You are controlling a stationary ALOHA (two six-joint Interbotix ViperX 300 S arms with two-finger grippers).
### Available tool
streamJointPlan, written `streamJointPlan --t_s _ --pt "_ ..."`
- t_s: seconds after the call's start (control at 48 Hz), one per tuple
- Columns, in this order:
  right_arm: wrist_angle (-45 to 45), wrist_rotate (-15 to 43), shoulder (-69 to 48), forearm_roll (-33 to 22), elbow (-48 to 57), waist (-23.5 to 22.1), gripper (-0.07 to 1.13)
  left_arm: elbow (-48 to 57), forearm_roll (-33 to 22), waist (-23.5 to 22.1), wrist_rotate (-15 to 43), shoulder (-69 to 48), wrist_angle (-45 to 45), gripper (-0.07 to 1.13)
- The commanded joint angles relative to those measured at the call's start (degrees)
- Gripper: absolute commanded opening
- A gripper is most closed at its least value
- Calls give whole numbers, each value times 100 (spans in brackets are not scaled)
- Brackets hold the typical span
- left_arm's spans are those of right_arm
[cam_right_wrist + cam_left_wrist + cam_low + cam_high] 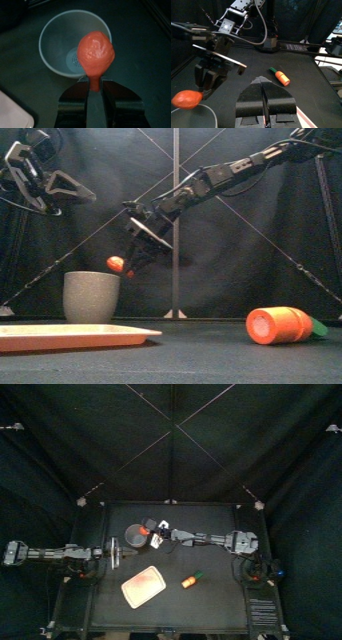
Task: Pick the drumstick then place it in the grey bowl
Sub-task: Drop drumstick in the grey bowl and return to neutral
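The orange-red toy drumstick (95, 50) hangs in the air just over the open mouth of the tall grey speckled cup (59, 37). The right gripper (95, 86) has its jaws clamped tight on the drumstick's thin end, with the fat end pointing toward the cup. The cup stands on the black table (201, 353) at the left, behind the flat pink tray (67, 336). An orange toy carrot with a green end (281, 325) lies on its side, well apart to the right. The left gripper (264, 89) rests at the table's left side, its jaws pressed together and holding nothing.
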Motion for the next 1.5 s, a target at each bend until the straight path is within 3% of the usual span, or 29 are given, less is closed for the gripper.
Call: streamJointPlan --t_s 0.021,0.354,0.771,1.0,1.354,1.5 --pt "352 -26 79 -18 -659 26 53 -70 18 9 0 9 -53 -2" --pt "976 0 387 -606 -1283 308 87 -44 18 18 9 18 -53 -2" --pt "1187 123 -97 -624 -905 360 88 0 9 35 0 9 -53 -2" --pt "132 114 -1116 -316 396 334 88 35 35 62 18 9 -53 -2" --pt "-2918 105 -2883 -193 3393 246 88 26 193 105 18 -35 -70 -2" --pt "-3771 70 -3507 -193 4254 158 88 18 237 123 18 -35 -132 -2"
